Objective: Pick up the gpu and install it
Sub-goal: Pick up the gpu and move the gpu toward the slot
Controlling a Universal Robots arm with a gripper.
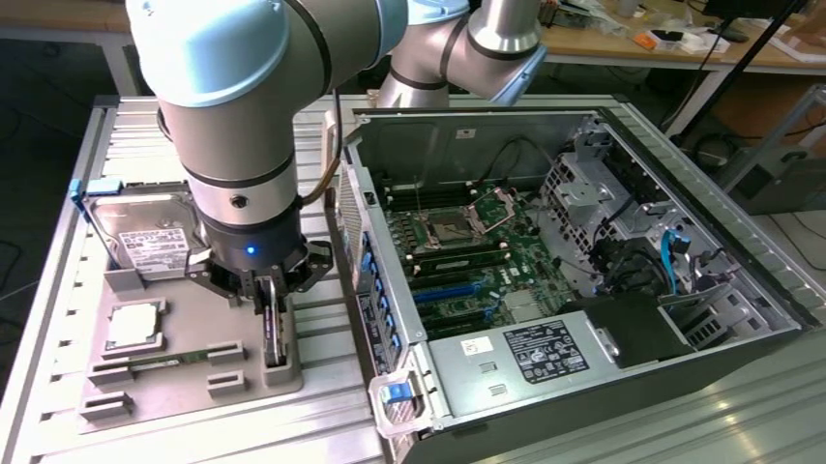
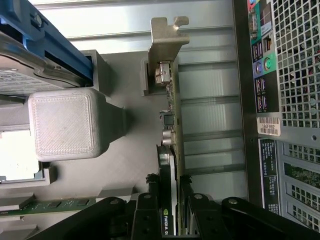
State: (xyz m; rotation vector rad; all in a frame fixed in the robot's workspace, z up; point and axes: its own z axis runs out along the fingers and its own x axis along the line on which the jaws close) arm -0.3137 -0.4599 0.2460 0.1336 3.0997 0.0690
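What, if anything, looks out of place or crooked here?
Nothing stands out. The gpu stands on edge in its gray holder with the end effector down over it, and the hard drive rests in its own slot.

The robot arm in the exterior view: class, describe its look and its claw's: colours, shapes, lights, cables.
The arm is built of thick silver-grey cylinders with pale blue joint caps and black ring seams. A dark cable runs beside it. Its black wrist carries a small blue light. The claw is black, with jointed link fingers.
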